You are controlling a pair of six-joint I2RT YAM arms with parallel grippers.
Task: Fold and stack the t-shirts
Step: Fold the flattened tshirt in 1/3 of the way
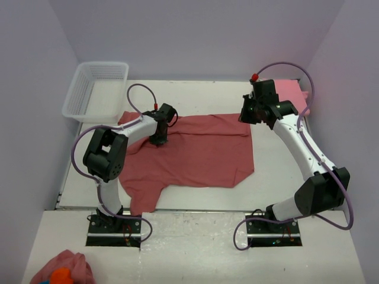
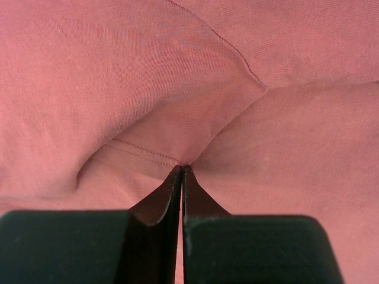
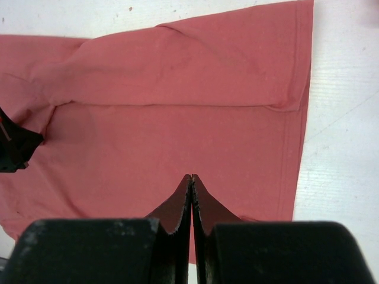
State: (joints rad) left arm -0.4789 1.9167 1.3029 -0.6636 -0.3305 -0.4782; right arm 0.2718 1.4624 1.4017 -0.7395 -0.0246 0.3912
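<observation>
We see a rose-red cotton t-shirt [image 1: 201,155] partly folded in the middle of the white table [image 1: 278,186]. Only the left wrist view shows the left gripper [image 2: 181,170] shut tight, with cloth puckering into its tips, seemingly pinched. The right wrist view shows the right gripper [image 3: 191,178] closed on nothing, over the shirt near its hemmed edge. Only the overhead view shows a clear plastic mesh basket [image 1: 95,89] at the far left, a paler pink t-shirt [image 1: 290,90] at the far right, and lilac walls [image 1: 195,35].
</observation>
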